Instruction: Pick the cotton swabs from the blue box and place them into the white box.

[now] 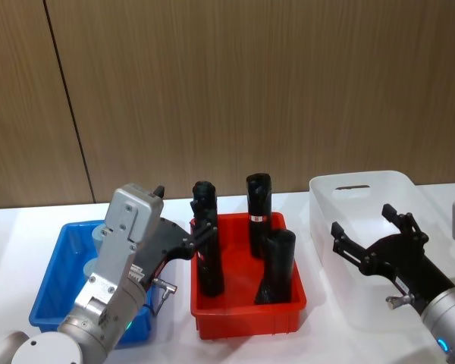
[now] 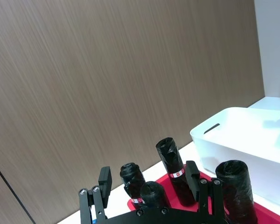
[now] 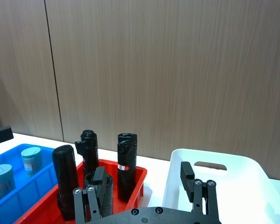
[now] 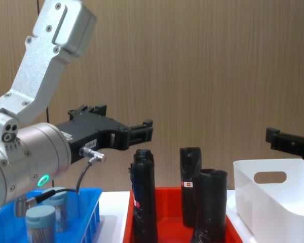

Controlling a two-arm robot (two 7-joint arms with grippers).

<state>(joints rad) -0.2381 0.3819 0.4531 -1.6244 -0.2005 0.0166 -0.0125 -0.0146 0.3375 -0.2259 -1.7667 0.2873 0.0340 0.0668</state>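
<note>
The blue box (image 1: 54, 277) sits at the left of the table, with the white box (image 1: 364, 183) at the right. Two cotton swabs jars (image 3: 31, 160) (image 3: 1, 179) with pale blue lids stand upright in the blue box (image 3: 43, 181); the chest view shows them too (image 4: 40, 224). My left gripper (image 1: 205, 226) hovers open and empty above the blue box's right side, its fingers (image 2: 104, 179) pointing toward the red bin. Over the white box (image 3: 214, 157) my right gripper (image 1: 364, 220) hangs open, holding nothing.
A red bin (image 1: 250, 317) stands between the two boxes and holds several tall black wrapped rolls (image 1: 258, 205). A wood-panelled wall runs close behind the white table. The left arm's body covers much of the blue box in the head view.
</note>
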